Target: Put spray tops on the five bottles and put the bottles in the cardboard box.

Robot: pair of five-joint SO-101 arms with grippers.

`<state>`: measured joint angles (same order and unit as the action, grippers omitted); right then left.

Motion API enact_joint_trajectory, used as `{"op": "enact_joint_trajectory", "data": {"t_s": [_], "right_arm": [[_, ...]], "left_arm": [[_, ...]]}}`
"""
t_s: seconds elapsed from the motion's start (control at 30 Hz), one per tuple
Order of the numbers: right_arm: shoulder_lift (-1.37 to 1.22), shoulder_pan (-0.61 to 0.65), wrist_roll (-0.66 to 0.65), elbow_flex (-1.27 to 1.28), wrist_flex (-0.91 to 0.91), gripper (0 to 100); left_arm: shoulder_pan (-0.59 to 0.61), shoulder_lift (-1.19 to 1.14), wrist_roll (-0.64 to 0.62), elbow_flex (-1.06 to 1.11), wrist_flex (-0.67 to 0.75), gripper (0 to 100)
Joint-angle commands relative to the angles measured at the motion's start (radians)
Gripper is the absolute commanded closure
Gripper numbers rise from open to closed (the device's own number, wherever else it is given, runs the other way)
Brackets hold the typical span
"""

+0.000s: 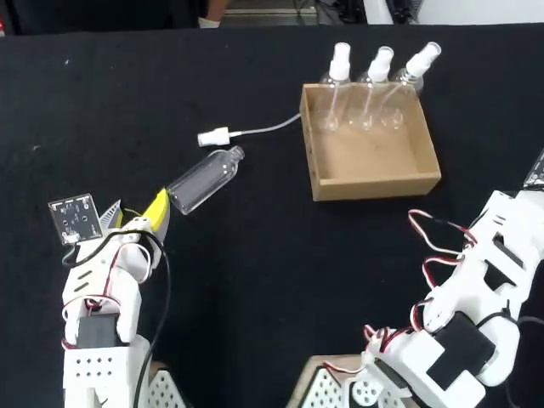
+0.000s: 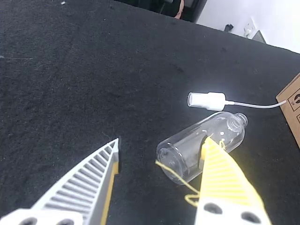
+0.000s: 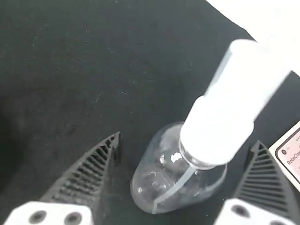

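The cardboard box (image 1: 374, 161) holds three capped bottles (image 1: 365, 106). The right wrist view adds a fourth capped bottle (image 3: 178, 183) between the released right gripper (image 3: 186, 141). An uncapped bottle (image 1: 204, 178) lies beside the released left gripper (image 1: 136, 208), its neck pointing at the loose spray top (image 1: 214, 136).

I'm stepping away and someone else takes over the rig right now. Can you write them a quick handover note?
Left claw: open, at the base of the uncapped bottle, which lies on the table. A loose spray top lies near its neck.
Right claw: open around a capped bottle, with a gap on each side.
Done: three capped bottles stand in the cardboard box along its far wall, and a fourth is capped.
Left: box the fourth, then cap and box the fifth.
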<state>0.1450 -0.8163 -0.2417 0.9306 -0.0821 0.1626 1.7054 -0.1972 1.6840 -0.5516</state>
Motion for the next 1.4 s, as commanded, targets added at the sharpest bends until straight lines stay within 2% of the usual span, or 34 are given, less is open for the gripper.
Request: {"op": "enact_joint_trajectory", "data": {"t_s": [0.0,0.23,0.43,0.87,0.93,1.07,1.13,1.23,1.37], "right_arm": [[0.001,-0.009,-0.003,-0.042,-0.037,63.5],[-0.001,-0.009,-0.003,-0.042,-0.035,63.6],[-0.081,-0.009,-0.009,-0.064,-0.066,73.9],[-0.156,-0.015,-0.006,-0.076,-0.133,72.4],[-0.156,-0.015,-0.005,-0.090,-0.129,78.5],[-0.156,-0.032,-0.009,-0.122,-0.127,99.4],[-0.151,-0.058,-0.002,-0.145,-0.124,93.9],[-0.120,-0.064,-0.009,-0.209,-0.023,84.1],[-0.084,-0.011,-0.021,-0.461,0.399,78.6]], "left_arm": [[0.004,0.002,0.008,0.022,-0.008,73],[0.004,0.002,0.008,0.022,-0.008,73],[0.002,0.002,0.008,0.022,-0.008,73],[0.002,0.002,0.008,0.022,-0.008,73],[0.002,0.002,0.008,0.022,-0.008,73],[0.002,0.002,0.008,0.022,-0.008,73],[0.002,0.002,0.008,0.022,-0.008,73],[0.002,0.002,0.008,0.022,-0.008,73],[0.002,0.002,0.008,0.022,-0.008,73]]}}
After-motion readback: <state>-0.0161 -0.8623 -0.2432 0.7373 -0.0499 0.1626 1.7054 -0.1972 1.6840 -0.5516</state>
